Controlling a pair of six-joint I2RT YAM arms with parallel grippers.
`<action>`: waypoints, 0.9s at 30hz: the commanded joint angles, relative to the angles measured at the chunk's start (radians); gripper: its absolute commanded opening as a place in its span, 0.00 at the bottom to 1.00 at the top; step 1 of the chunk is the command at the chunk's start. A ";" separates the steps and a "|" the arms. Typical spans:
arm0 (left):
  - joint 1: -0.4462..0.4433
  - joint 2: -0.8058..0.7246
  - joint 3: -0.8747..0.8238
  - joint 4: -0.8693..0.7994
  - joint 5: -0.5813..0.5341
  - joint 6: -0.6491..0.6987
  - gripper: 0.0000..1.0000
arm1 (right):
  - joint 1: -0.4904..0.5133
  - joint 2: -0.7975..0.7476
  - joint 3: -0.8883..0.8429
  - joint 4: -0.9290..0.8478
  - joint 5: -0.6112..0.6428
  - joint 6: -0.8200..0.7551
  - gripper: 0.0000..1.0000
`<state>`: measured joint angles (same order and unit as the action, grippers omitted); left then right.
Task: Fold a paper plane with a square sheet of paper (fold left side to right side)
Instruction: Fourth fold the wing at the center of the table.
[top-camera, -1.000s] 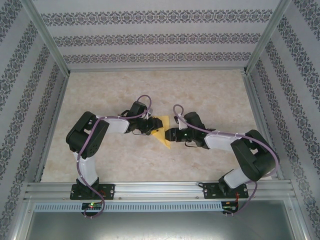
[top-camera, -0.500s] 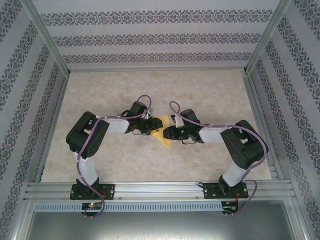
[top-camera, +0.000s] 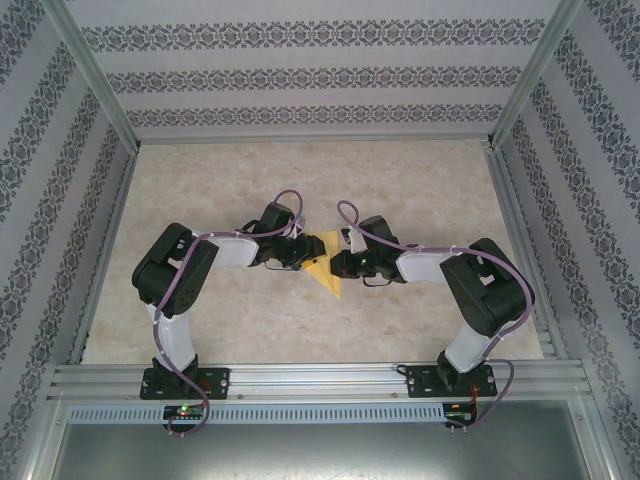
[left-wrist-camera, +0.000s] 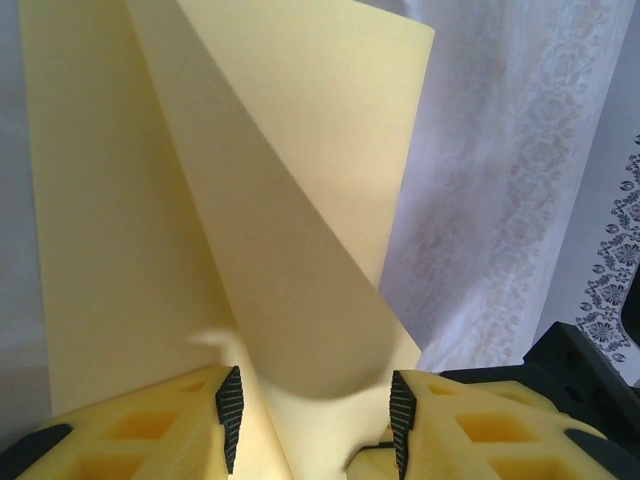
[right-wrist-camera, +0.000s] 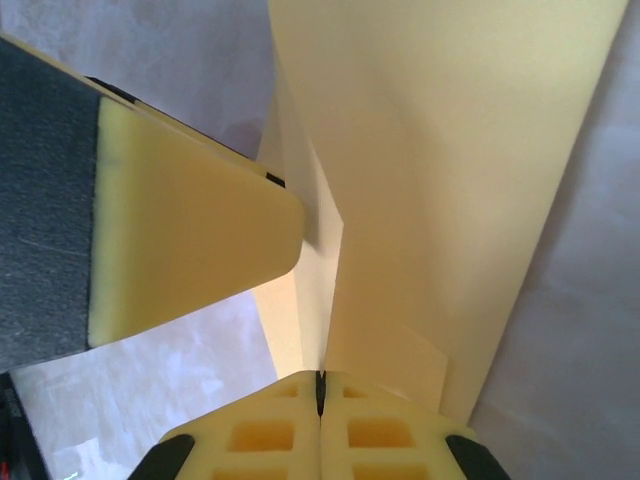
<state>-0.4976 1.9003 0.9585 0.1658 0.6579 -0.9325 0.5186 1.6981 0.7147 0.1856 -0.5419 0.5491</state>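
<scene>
1. Where the beige marbled bench (top-camera: 420, 190) lies between walls (top-camera: 300, 75) papered in bands of grey ornament, both arms reach inward from the aluminium rail (top-camera: 320, 378) at the near edge. They meet just left of the middle.
2. The left arm (top-camera: 175, 270) rises from its base and folds sharply at a bulky black elbow. Its white forearm runs rightward to the wrist, with a lilac cable looped above it.
3. The right arm (top-camera: 485, 290) mirrors that pose, with its forearm running leftward and its wrist close to the other.
4. The square sheet of paper (top-camera: 323, 265) sits between the two wrists. It is yellow-orange, matte and unmarked. From above it looks like a slanted wedge with its point toward the near edge. Whether that tip touches the bench cannot be told. Up close its layers stand loosely apart along a soft, unflattened fold.
5. The left jaws stand partway apart. The sheet's rounded fold lies beyond the gap between both ribbed black pads (left-wrist-camera: 230, 415), so they do not hold it.
6. The right jaws are pressed fully together, and their moulded yellow fingers (right-wrist-camera: 380, 435) pinch the sheet's edge in the seam.
7. One left finger (right-wrist-camera: 190, 260), yellow with a dark grey face, lies just beside the paper.
</scene>
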 joint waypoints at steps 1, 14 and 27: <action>-0.015 0.018 0.004 -0.040 -0.031 0.006 0.47 | -0.014 0.000 0.030 -0.071 0.044 -0.048 0.04; -0.015 0.017 -0.001 -0.038 -0.032 0.006 0.47 | -0.029 0.003 0.059 -0.150 0.115 -0.096 0.04; -0.015 0.015 -0.005 -0.034 -0.032 0.006 0.47 | -0.031 0.032 0.083 -0.167 0.109 -0.109 0.05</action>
<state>-0.4976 1.9003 0.9585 0.1658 0.6579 -0.9325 0.4992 1.7069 0.7757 0.0395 -0.4492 0.4637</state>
